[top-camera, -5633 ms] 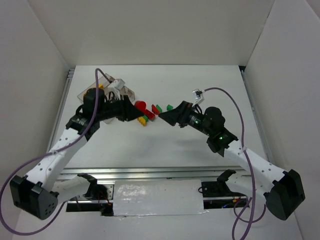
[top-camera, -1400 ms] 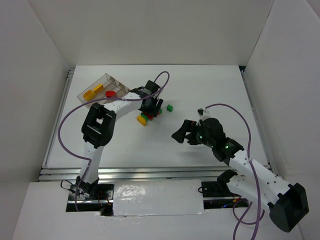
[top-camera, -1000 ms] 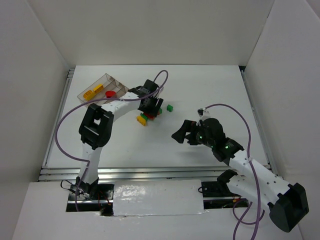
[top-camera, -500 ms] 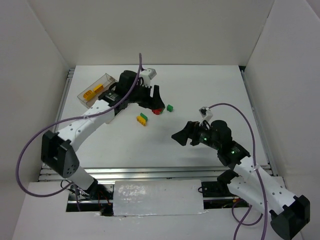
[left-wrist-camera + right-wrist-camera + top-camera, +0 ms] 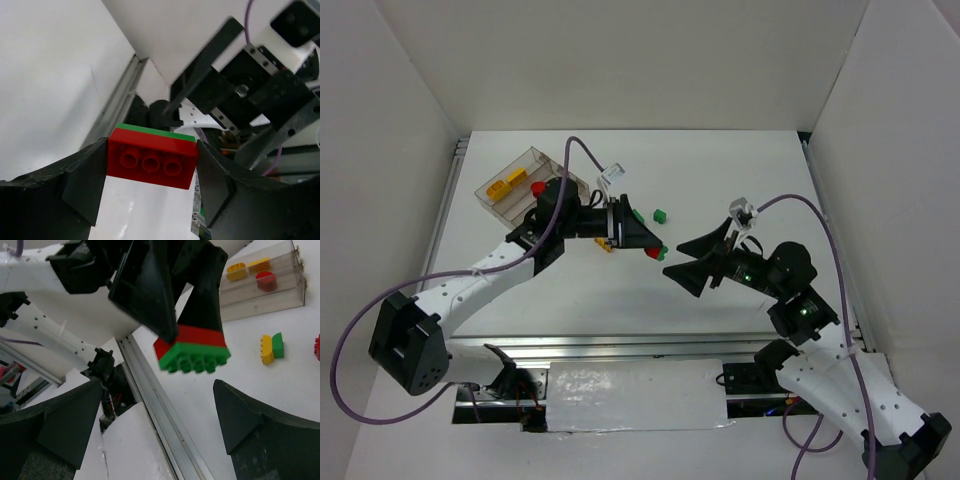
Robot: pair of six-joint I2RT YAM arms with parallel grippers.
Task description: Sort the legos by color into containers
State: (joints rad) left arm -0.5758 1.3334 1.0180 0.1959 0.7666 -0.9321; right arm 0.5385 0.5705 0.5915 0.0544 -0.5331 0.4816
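The left claw (image 5: 152,167) is clamped on a red-and-green brick stack (image 5: 192,347), held in the air above the worktop (image 5: 720,180). The right claw (image 5: 676,260) gapes fully wide just beside it, holding nothing. The tray (image 5: 552,163) sits far left, containing yellow bricks (image 5: 507,185) and a red piece (image 5: 539,187).

no readable text, no numbers

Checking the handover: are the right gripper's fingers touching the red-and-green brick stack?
Apart. The right wrist view shows bare gaps between the right gripper and the red-and-green brick stack, pinched by the left gripper.
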